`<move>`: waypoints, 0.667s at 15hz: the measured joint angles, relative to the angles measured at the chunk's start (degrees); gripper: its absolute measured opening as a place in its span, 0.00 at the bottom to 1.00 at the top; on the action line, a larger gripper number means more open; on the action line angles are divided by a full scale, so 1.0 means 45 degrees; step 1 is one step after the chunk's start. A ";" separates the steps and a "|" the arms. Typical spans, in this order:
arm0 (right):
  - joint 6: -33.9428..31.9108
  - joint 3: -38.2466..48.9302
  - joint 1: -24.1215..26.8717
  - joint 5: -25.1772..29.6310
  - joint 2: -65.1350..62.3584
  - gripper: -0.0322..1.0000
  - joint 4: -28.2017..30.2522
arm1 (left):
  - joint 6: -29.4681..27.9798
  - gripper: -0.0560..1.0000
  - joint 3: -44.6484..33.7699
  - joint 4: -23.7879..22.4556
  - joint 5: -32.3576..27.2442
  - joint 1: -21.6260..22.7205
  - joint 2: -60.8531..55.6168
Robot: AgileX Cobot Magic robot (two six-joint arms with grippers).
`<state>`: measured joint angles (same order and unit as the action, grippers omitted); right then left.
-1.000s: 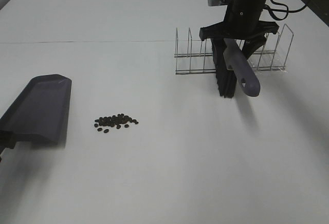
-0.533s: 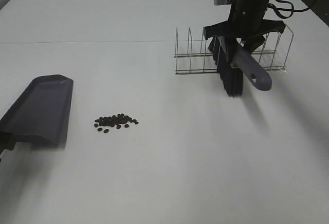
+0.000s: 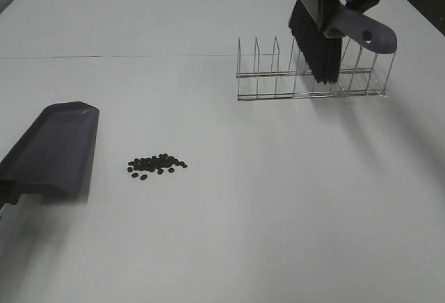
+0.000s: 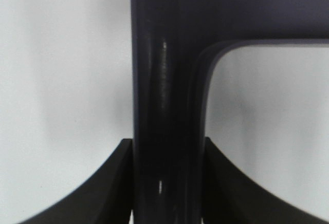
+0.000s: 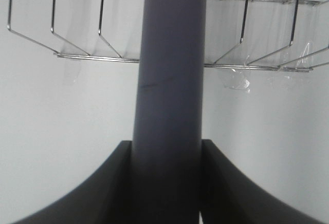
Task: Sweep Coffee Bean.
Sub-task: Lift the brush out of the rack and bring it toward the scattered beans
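Note:
The coffee beans (image 3: 156, 165) lie in a loose dark cluster on the white table, left of the middle. My left gripper (image 4: 167, 183) is shut on the handle of the dark dustpan (image 3: 54, 146), which lies flat to the left of the beans, a short gap away. My right gripper (image 5: 167, 183) is shut on the grey handle (image 5: 169, 80) of the brush (image 3: 316, 39). It holds the brush in the air at the far right, with the black bristles hanging over the wire rack (image 3: 309, 84). The beans are far from the brush.
The wire rack stands on the table at the far right and also shows in the right wrist view (image 5: 77, 57). A faint seam (image 3: 118, 56) crosses the table behind the beans. The table's far edge lies at the top.
My right arm has lifted the brush from the table in front of the rack to above it, moving up and away. The dustpan and beans have not moved.

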<state>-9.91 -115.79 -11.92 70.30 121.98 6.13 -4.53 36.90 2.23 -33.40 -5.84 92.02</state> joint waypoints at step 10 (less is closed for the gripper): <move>-0.0025 0.3960 -0.0051 -0.0013 -0.4342 0.38 -0.0013 | 0.0000 0.36 0.0000 -0.1108 -0.0064 0.0000 0.0000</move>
<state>-10.03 -97.98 -12.15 70.24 102.44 6.07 -4.53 36.90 -2.75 -33.69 -5.84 92.02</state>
